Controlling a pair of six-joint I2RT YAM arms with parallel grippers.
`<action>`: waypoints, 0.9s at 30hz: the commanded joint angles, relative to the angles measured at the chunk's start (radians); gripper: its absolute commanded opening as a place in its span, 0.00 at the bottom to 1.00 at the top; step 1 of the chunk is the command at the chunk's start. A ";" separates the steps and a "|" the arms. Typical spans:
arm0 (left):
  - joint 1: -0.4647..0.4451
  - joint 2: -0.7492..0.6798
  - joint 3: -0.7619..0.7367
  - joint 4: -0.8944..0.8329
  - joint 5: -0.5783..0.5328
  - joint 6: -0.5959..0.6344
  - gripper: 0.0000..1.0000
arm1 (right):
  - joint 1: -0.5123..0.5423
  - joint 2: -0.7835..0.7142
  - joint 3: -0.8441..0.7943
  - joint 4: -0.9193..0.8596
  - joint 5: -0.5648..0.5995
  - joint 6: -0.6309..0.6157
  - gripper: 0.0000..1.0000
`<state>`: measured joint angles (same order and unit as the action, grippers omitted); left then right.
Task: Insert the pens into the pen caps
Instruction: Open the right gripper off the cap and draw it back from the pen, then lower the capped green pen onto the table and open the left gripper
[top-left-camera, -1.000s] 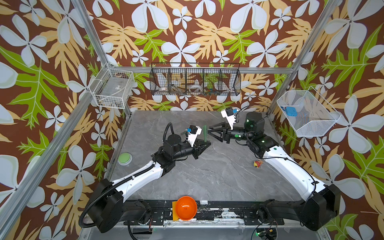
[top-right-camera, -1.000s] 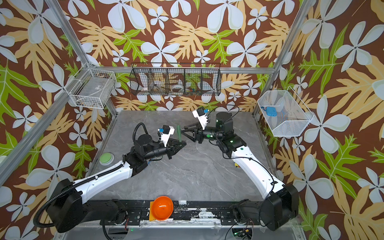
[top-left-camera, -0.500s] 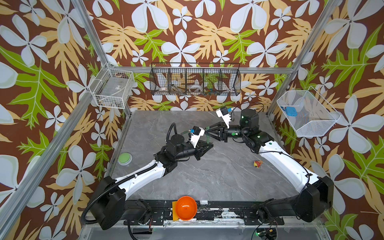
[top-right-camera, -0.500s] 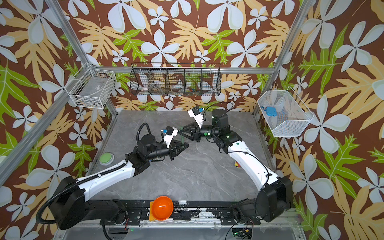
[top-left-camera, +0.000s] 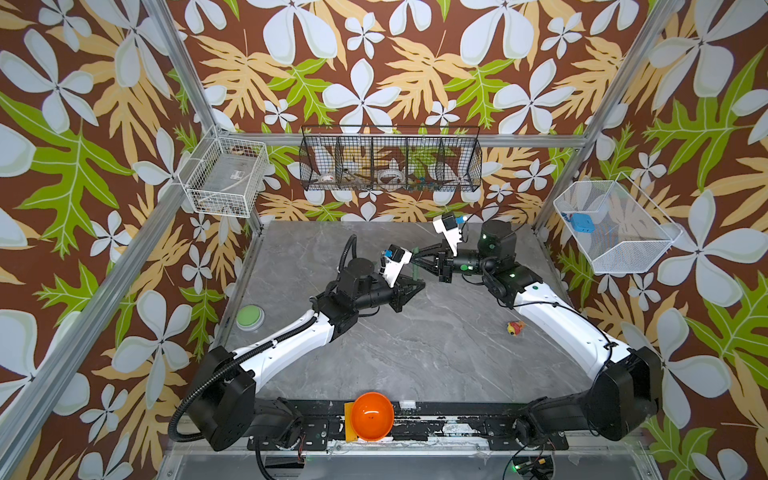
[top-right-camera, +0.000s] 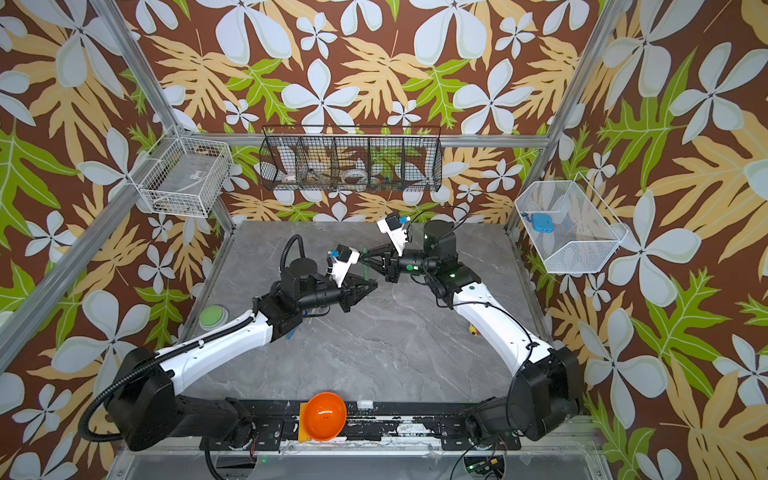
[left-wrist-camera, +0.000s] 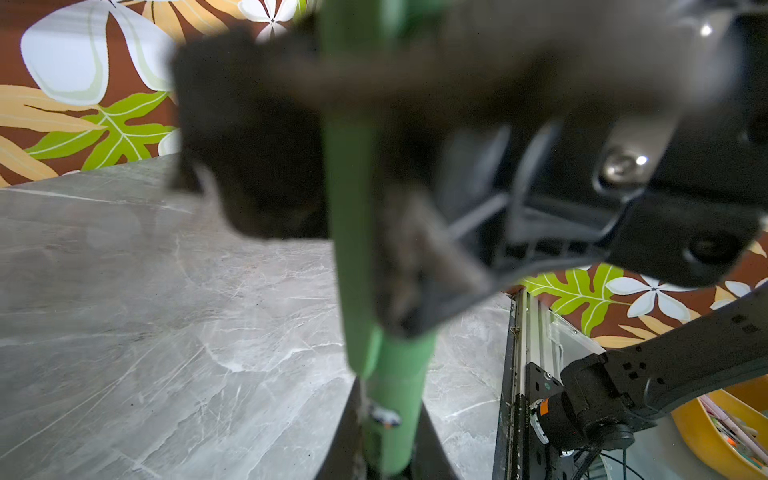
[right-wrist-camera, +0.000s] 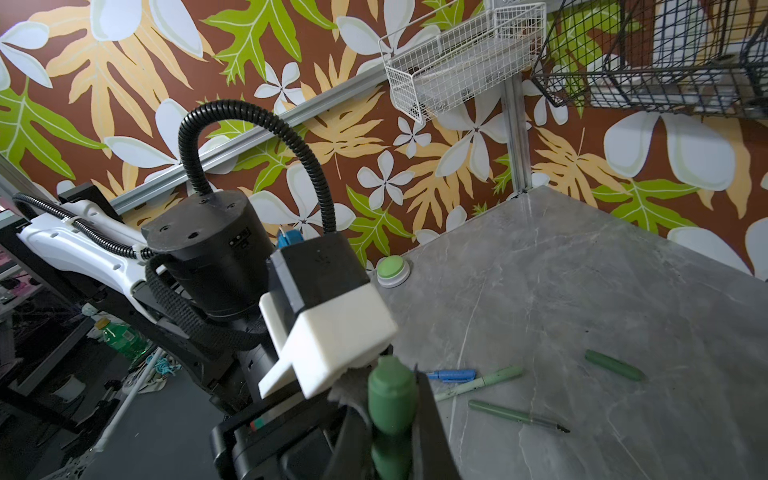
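- Top views: my left gripper (top-left-camera: 419, 285) and right gripper (top-left-camera: 417, 254) meet above the back half of the table (top-left-camera: 415, 353), with the right one just above the left in the picture. The held pen (top-left-camera: 415, 270), thin and dark green, spans the gap between them. Its long axis runs up-down in both top views, and I judge it close to upright.
- Left wrist view: my left jaws are clamped on the held cap (left-wrist-camera: 399, 395), a wider green tube. The pen shaft comes down out of the blurred right fingers and meets the cap's mouth. The two axes are nearly in line, with the pen a touch to one side. I cannot tell how deep it sits.
- Right wrist view: my right jaws are closed on the pen, and its rounded back end pokes out toward the camera. I judge the writing end points down at the cap.
- On the table beyond, the loose dark green pen (right-wrist-camera: 515, 415) lies flat and uncapped, with its tip at the end away from my gripper.
- The pale green pen (right-wrist-camera: 478, 382) lies just beside it, and a blue piece (right-wrist-camera: 451, 375) sits at its near end. I can't tell whether that piece is a pen or a cap.
- The loose dark green cap (right-wrist-camera: 615, 365) lies apart from them, empty.
- Progress: I see no finished pair anywhere. I judge the first dark green pair is mid-insertion. The second dark green, the pale green and the blue pairs are all left, and the pale green cap is not in view.
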<state>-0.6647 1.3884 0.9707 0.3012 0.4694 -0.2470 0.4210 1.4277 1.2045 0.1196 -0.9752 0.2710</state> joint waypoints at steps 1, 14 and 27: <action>0.010 0.004 0.051 0.241 -0.013 0.034 0.00 | 0.011 -0.011 -0.028 -0.158 -0.047 -0.019 0.00; 0.037 -0.032 -0.017 0.167 -0.022 0.011 0.00 | -0.044 -0.111 -0.082 -0.048 0.083 0.054 0.24; 0.354 -0.086 -0.130 -0.537 -0.444 -0.042 0.00 | -0.120 -0.195 -0.173 -0.041 0.173 0.051 0.46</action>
<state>-0.3618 1.2747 0.8364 -0.0227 0.1783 -0.2401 0.3012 1.2251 1.0546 0.0692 -0.8070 0.3122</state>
